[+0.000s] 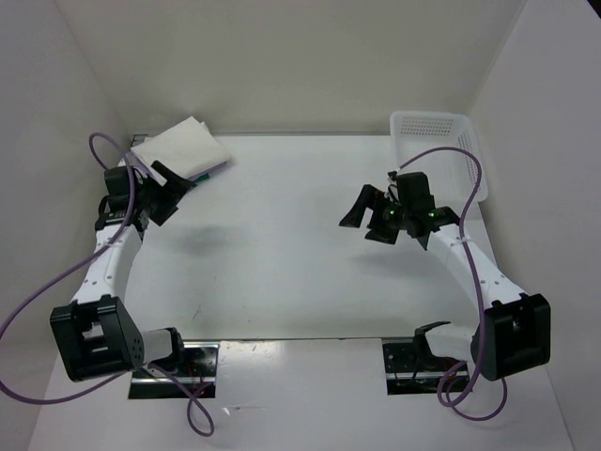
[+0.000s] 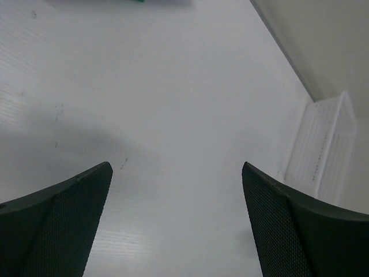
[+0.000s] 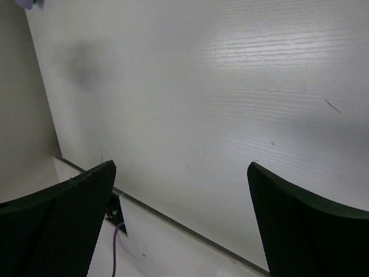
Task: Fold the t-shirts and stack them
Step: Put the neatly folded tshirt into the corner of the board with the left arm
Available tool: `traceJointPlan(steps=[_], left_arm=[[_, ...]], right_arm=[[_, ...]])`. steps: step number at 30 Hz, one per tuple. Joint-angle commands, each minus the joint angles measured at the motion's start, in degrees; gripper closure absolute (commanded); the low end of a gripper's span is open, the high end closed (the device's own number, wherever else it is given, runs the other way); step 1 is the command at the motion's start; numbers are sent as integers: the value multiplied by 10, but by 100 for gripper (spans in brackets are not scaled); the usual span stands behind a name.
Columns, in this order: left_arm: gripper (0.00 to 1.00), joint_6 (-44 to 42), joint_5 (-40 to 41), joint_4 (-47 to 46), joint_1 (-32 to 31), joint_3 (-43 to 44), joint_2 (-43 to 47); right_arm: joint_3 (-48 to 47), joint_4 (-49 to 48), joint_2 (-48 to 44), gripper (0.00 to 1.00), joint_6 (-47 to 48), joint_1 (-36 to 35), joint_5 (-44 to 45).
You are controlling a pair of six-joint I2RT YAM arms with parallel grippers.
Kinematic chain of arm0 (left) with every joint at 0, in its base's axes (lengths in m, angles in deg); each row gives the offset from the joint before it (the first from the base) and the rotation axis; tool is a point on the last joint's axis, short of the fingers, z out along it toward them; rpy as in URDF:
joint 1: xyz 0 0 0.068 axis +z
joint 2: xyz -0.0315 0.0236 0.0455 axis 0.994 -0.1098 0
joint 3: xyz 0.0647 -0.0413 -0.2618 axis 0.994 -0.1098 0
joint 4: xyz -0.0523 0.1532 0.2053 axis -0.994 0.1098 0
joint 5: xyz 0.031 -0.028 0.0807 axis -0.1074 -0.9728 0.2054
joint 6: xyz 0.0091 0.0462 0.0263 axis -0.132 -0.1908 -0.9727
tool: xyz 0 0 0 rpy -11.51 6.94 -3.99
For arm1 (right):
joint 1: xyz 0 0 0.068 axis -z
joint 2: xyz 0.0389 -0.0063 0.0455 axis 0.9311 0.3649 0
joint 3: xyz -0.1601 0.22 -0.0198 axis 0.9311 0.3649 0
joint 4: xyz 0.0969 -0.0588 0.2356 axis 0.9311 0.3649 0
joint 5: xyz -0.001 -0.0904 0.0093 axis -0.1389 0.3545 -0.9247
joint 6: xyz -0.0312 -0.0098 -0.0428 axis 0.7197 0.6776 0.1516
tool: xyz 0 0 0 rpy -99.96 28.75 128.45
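A folded stack of t-shirts lies at the table's back left. The cream-white shirt (image 1: 180, 146) is on top, and a thin green edge (image 1: 201, 175) shows under its near side. The lavender shirt is mostly hidden; a small purple scrap (image 3: 26, 3) shows at the top left of the right wrist view. A green sliver (image 2: 137, 1) shows at the top edge of the left wrist view. My left gripper (image 1: 174, 195) is open and empty, just in front of the stack; its own view (image 2: 176, 167) shows only bare table between the jaws. My right gripper (image 1: 366, 222) is open and empty over the table's right middle, as its own view (image 3: 181, 164) shows.
A white perforated plastic basket (image 1: 439, 148) stands at the back right, behind the right arm; it also shows in the left wrist view (image 2: 326, 150). White walls close in the back and both sides. Purple cables (image 1: 38, 291) loop beside each arm.
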Motion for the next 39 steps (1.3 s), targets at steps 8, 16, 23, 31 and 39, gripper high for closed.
traceJointPlan(steps=[8, 16, 23, 31, 39], left_arm=[[0, -88, -37, 113, -63, -22, 112], [0, -101, -69, 150, -75, -55, 161], [0, -89, -119, 138, -80, -76, 173], [0, -105, -103, 143, -131, -65, 178], [0, -111, -102, 138, -168, -83, 202]], right_arm=[[8, 8, -43, 0, -9, -12, -3], [26, 29, -99, 0, -21, -12, -3], [45, 47, -130, 0, -21, -12, -8], [28, 60, -142, 0, -40, -12, 12], [28, 60, -147, 0, -57, -12, 36]])
